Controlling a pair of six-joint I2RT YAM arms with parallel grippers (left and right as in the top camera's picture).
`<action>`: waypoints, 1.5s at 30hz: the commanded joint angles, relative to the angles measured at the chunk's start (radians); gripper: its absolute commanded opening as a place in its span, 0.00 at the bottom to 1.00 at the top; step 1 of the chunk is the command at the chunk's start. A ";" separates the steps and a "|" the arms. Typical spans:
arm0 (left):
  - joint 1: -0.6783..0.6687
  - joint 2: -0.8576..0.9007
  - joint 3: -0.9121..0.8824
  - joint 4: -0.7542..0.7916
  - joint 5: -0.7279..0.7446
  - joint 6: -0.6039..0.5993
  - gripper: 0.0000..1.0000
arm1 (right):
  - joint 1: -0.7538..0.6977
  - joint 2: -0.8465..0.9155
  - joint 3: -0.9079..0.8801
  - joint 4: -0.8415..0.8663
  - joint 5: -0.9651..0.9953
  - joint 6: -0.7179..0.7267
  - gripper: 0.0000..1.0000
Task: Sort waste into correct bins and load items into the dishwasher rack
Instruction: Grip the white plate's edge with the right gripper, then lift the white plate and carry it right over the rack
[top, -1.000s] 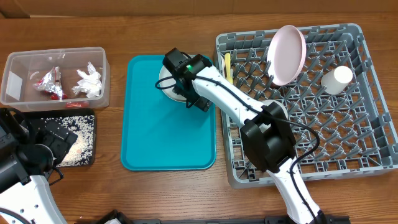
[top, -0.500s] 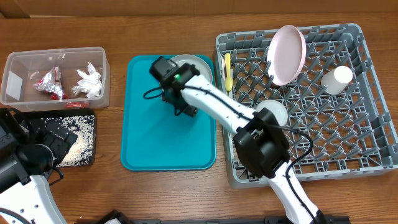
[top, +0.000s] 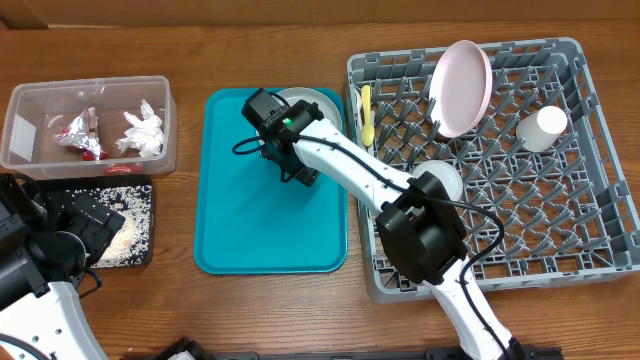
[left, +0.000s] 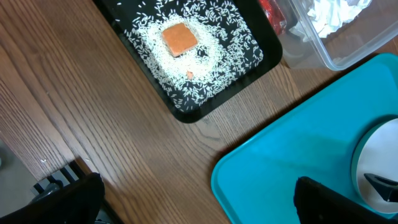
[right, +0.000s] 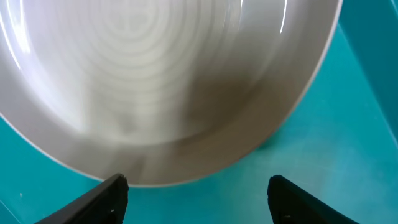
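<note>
The glossy grey round plate (top: 320, 102) lies flat on the teal plastic tray (top: 260, 235), its rim just ahead of the right pincer (right: 198, 184), whose jaws stand apart holding nothing, far nearer than the wide-open left pincer (left: 199, 202)

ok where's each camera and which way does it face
Overhead: fixed above the wooden table, facing straight down; shows the left arm and the right arm over the flat teal plastic tray.
Left wrist: on the left arm, facing down at the shallow black rectangular tray; the open left gripper edges the bottom.
Right wrist: close over the grey round plate; the open right gripper frames the bottom corners.
Shared: both wrist views catch the teal tray and the plate.
</note>
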 joint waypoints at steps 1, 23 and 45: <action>0.007 0.002 -0.002 0.000 -0.010 -0.014 1.00 | -0.001 0.044 -0.005 0.013 -0.002 0.043 0.74; 0.007 0.002 -0.002 0.000 -0.010 -0.014 1.00 | 0.020 0.064 -0.002 -0.089 -0.009 0.004 0.38; 0.007 0.002 -0.002 0.000 -0.010 -0.014 1.00 | -0.074 -0.135 0.355 -0.433 0.213 -0.386 0.04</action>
